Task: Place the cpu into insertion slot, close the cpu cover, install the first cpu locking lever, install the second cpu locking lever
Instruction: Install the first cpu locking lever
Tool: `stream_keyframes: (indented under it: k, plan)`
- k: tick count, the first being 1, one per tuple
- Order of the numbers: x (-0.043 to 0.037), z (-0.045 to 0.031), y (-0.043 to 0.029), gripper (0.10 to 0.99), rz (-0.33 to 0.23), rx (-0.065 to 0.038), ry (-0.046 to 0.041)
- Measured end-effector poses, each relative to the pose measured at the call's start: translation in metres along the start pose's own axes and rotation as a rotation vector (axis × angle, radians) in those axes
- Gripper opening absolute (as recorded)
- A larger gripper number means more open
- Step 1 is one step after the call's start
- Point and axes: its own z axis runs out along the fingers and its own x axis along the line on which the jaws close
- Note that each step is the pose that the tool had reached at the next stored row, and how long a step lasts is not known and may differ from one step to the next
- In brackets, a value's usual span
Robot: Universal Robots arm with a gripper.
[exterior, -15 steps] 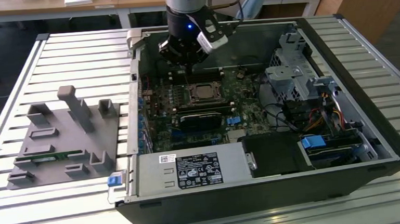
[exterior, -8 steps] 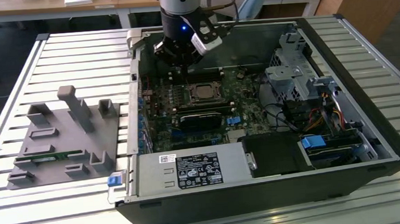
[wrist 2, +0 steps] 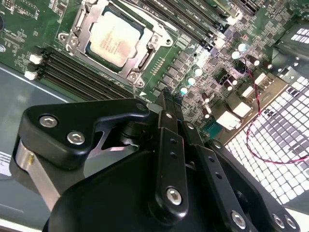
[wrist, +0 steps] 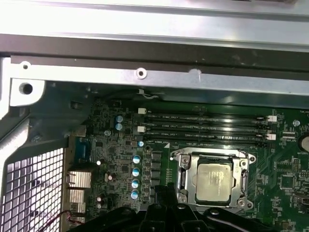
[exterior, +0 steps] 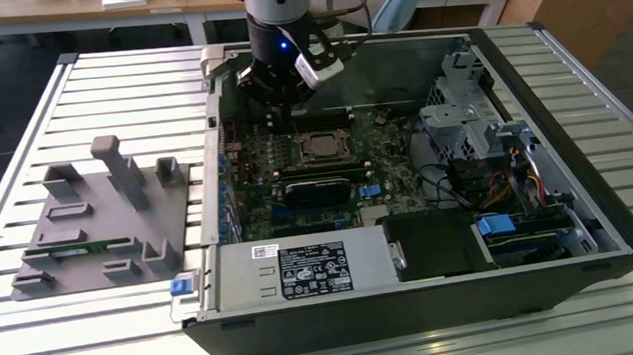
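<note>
The cpu lies flat in the insertion slot on the green circuit board inside the open computer case. Its dull silver top faces up. The cpu cover, a silvery frame, lies down around the chip. My gripper hovers above the board, a little to the rear of the socket in the exterior view. It is shut with nothing between its fingers and touches nothing. I cannot tell how the locking levers stand.
Long black memory slots run beside the socket. A black card, a power supply and a drive cage crowd the case. A grey fixture stands on the slatted table at the exterior view's left.
</note>
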Motion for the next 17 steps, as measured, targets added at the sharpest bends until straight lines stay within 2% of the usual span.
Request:
stream_keyframes:
  k: [17]
  plan:
    - [0.0047,0.0068,0.0167,0.118,0.0,0.0,0.0]
